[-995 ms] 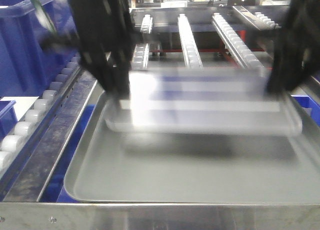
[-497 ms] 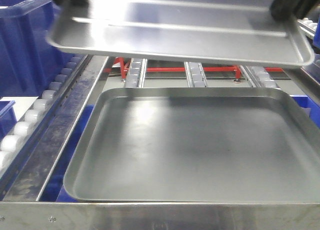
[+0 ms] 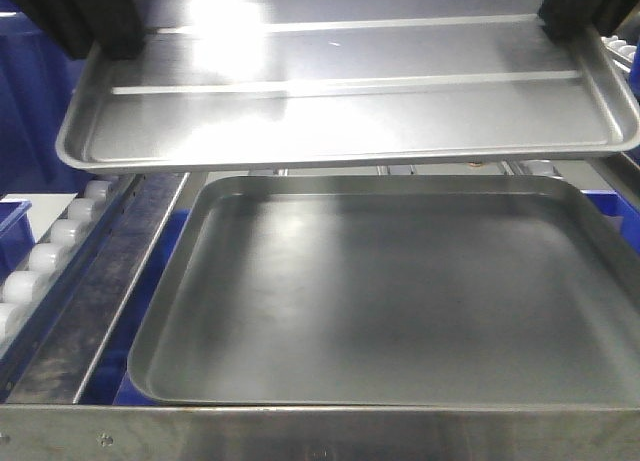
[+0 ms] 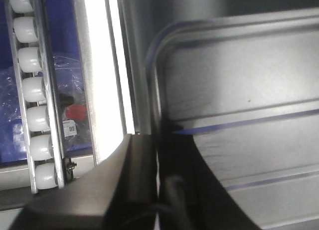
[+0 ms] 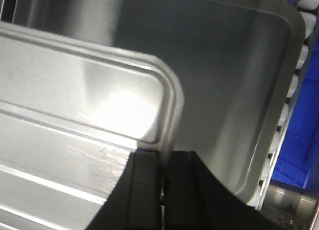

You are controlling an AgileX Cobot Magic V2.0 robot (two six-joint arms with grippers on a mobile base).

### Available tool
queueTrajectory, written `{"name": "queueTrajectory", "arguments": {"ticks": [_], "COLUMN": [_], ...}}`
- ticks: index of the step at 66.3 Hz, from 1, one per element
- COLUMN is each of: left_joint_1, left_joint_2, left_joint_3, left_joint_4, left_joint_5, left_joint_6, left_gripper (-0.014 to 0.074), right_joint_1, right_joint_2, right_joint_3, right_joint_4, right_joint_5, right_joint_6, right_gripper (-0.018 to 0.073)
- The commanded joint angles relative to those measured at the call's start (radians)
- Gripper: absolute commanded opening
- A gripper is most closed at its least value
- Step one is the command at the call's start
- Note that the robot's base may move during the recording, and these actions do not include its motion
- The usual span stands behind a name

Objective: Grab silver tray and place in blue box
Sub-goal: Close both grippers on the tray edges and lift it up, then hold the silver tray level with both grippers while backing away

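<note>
1. The grey tray (image 3: 380, 311) fills the lower half of the front view. It is dull and flat-bottomed, and blue plastic shows beside its left and right edges.
2. The silver tray (image 3: 350, 111) is held in the air above the far part of the grey tray and does not touch it. It is bright, with two long ribs running along its floor. Its left end reaches out over the roller rail (image 3: 60, 246). It is not in the blue box.
3. The blue box (image 3: 25, 111) stands at the far left behind the rail. The raised tray hides part of it, but much of its wall shows.
4. The roller rail runs along the left side of the grey tray and carries a row of white rollers.
5. The left gripper (image 4: 158, 160) pinches the silver tray's left rim, with one black finger on each side of the edge.
6. The right gripper (image 5: 163, 162) clamps the tray's right rim near a rounded corner, its two fingers pressed against the metal.
</note>
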Motion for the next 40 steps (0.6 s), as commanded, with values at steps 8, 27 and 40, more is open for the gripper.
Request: {"name": "queueTrajectory", "arguments": {"ticks": [8,27,40], "left_joint_1": [-0.007,-0.007,-0.007], "left_joint_2": [-0.027,-0.027,-0.027], "left_joint_3": [-0.021,-0.021,-0.021], "left_joint_4": [0.042,0.042,0.042], "left_joint_5": [0.019,0.019,0.019], "left_joint_6": [0.038,0.038,0.038], "left_gripper": [-0.0097,-0.0098,-0.0098], "right_joint_1": [-0.005,-0.005,-0.005], "right_joint_2": [-0.032,-0.032,-0.032], "right_joint_3": [-0.037,-0.037,-0.037], "right_joint_4": [-0.060,-0.060,-0.060], "right_joint_5": [-0.019,-0.010,-0.010], "right_joint_6": [-0.020,-0.020,-0.020], "right_gripper": [0.0060,0.0060,0.0060]}}
